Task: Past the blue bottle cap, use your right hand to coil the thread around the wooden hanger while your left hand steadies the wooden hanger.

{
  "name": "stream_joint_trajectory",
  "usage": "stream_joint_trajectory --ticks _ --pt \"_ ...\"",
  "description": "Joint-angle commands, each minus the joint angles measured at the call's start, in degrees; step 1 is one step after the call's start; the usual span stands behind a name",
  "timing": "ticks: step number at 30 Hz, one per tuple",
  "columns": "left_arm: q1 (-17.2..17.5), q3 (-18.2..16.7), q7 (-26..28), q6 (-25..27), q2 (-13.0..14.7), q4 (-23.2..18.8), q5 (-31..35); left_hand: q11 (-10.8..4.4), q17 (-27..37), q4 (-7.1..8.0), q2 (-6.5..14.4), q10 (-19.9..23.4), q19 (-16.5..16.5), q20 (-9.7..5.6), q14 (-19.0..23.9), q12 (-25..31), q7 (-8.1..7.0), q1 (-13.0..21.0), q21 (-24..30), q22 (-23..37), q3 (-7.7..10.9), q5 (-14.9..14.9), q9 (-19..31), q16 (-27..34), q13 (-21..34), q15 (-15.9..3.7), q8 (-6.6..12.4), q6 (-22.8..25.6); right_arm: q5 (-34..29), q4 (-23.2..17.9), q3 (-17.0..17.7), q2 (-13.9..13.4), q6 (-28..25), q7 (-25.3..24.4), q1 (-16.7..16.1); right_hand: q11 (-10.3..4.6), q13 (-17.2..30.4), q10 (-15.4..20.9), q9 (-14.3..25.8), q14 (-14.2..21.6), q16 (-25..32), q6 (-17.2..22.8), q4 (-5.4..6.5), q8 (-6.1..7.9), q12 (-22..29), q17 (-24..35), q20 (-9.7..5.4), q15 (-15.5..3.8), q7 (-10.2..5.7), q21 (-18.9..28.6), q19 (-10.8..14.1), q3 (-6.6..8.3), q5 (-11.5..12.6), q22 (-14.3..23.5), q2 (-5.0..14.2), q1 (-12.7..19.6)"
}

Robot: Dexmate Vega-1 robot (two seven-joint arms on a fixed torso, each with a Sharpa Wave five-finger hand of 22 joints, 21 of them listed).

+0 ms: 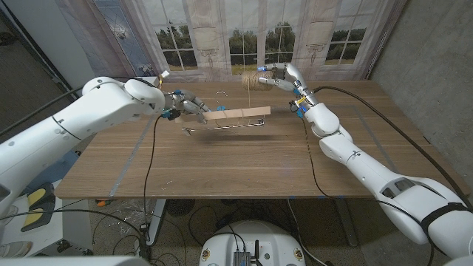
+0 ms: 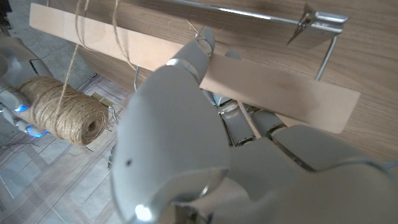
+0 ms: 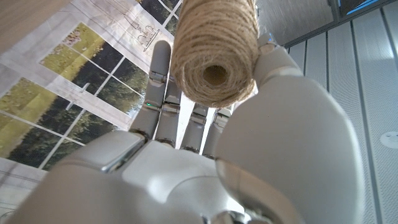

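Left robot hand (image 1: 186, 104) gripping one end of wooden hanger (image 1: 236, 114), held off the counter (image 1: 222, 162); long axis running sideways toward the right arm. Right robot hand (image 1: 278, 75) closed around twine spool (image 1: 255, 80), just above and beyond the hanger's free end. Thread (image 2: 79, 37) dropping from spool to the bar, a couple of turns already visible there. Next turn likely passes round that free end, nearer the right hand. No containers seen.
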Motion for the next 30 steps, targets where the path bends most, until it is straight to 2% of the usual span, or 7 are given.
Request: stream_joint_trajectory --ticks 1,16,30 --pt "1.12 -0.75 5.81 4.31 -1.63 -1.56 0.36 0.39 0.06 4.33 1.96 0.32 0.32 -8.05 2.03 -0.24 0.16 1.86 0.25 0.21 4.61 0.39 0.39 0.1 0.06 -2.78 -0.29 0.25 -3.33 -7.4 0.54 -2.65 0.26 -0.6 -2.47 -0.06 12.12 2.08 0.3 14.99 0.02 0.41 0.08 -0.19 0.21 0.24 -11.61 -21.54 -0.06 0.62 -4.08 0.55 0.37 -0.02 14.95 15.32" --pt "5.18 -5.06 16.41 6.81 -6.01 -2.42 -1.32 0.35 -0.02 4.33 1.86 0.52 0.5 -8.14 2.24 -0.36 0.56 1.99 0.32 0.22 4.62 0.58 0.42 0.08 0.2 -2.75 -0.59 0.61 -3.4 -12.34 0.72 -5.71 -0.15 2.73 -4.25 -0.17 12.32 2.19 0.36 15.22 -0.27 0.37 0.02 -0.24 0.09 0.43 -11.57 -21.53 -0.05 1.31 -4.54 0.58 0.36 -0.13 14.9 15.32" --pt "7.35 -7.32 25.74 9.0 -11.1 -1.73 -1.53 0.42 -0.22 4.36 1.57 0.91 0.81 -8.19 2.76 -0.55 0.48 1.88 0.48 0.25 4.72 0.88 0.53 0.02 0.06 -2.87 -0.82 1.05 -1.13 -19.78 -0.21 -12.16 -11.7 9.72 -4.64 -0.16 12.46 2.3 0.42 15.35 -0.6 0.29 -0.01 -0.29 -0.06 0.58 -11.51 -21.54 -0.05 1.88 -5.05 0.62 0.34 -0.23 14.87 15.31"
